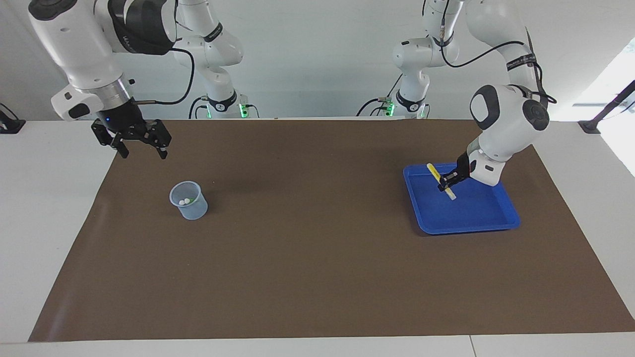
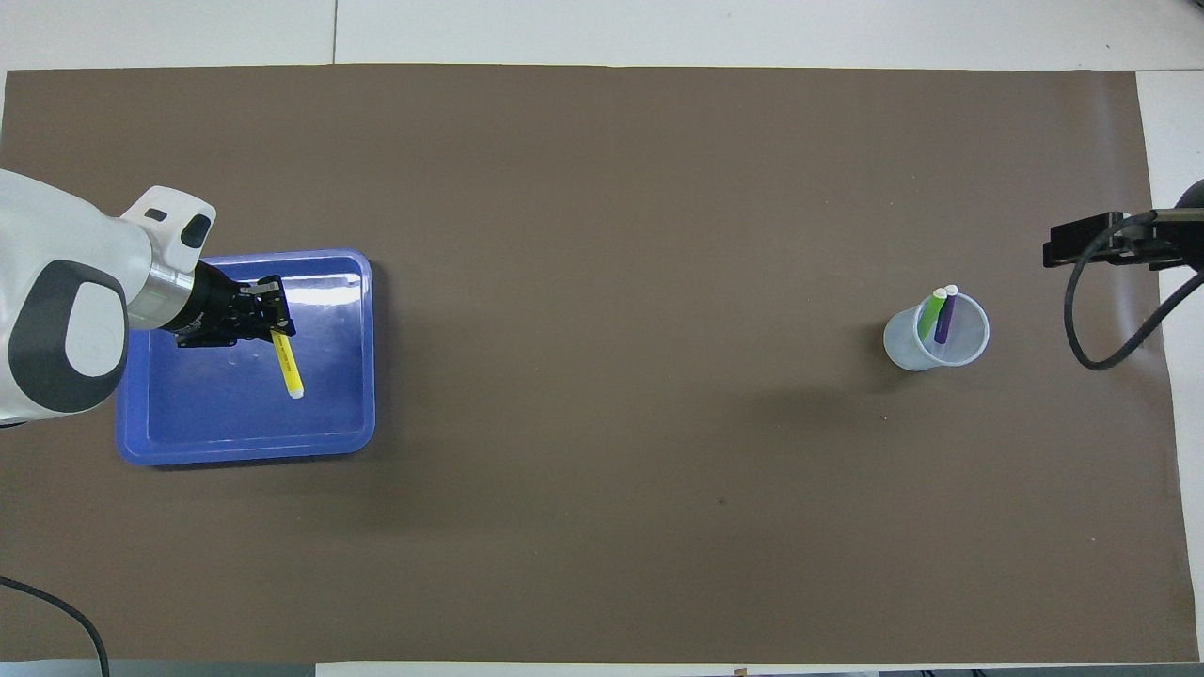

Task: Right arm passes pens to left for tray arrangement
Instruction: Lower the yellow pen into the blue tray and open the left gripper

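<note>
My left gripper (image 1: 445,184) is shut on the yellow pen (image 1: 433,171) and holds it about level, above the blue tray (image 1: 476,210). In the overhead view the left gripper (image 2: 275,320) grips the pen (image 2: 288,365) near one end, and the whitish tip points out over the tray (image 2: 235,423). The green pen (image 2: 931,316) and the purple pen (image 2: 943,322) stand in the translucent cup (image 2: 936,346). My right gripper (image 1: 141,148) is open and empty, raised over the mat's edge at the right arm's end (image 2: 1091,243).
The cup (image 1: 191,206) stands on the brown mat (image 1: 307,238) toward the right arm's end, with two whitish caps showing inside. The tray lies toward the left arm's end. White table borders the mat.
</note>
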Robot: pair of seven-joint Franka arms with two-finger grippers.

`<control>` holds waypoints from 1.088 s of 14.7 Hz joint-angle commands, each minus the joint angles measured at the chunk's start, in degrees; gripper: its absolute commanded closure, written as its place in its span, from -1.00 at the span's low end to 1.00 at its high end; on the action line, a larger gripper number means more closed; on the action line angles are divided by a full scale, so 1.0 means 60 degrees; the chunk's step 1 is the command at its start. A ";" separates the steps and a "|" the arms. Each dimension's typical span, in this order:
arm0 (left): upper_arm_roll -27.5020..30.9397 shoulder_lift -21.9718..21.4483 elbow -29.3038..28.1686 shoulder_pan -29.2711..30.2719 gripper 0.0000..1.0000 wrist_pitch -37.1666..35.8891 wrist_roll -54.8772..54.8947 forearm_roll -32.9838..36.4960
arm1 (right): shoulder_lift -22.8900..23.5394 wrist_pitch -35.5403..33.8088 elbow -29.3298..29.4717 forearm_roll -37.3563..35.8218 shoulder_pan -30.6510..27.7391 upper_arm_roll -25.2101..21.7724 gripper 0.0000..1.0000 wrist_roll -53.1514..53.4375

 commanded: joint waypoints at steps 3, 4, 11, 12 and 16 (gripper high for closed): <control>-0.0073 0.1017 0.0487 -0.0020 1.00 0.0467 0.1737 0.0785 | -0.0392 -0.0601 -0.0022 -0.0289 0.0197 0.0148 -1.00 -0.0103; -0.0073 0.1091 0.0473 -0.0020 1.00 0.0627 0.1842 0.0831 | -0.0392 -0.0646 -0.0008 -0.0289 0.0197 0.0323 -1.00 -0.0073; -0.0073 0.1429 0.0385 -0.0137 1.00 0.1024 0.2106 0.0832 | -0.0363 -0.0646 0.0139 -0.0289 0.0139 0.0764 -1.00 0.0308; -0.0073 0.1429 0.0356 -0.0137 1.00 0.1039 0.2106 0.0832 | -0.0378 -0.0646 0.0096 -0.0216 0.0124 0.0749 -1.00 0.0308; -0.0073 0.1415 0.0253 -0.0151 1.00 0.1083 0.2121 0.0832 | -0.0451 -0.0807 0.0022 -0.0026 0.0124 0.0735 -1.00 0.0307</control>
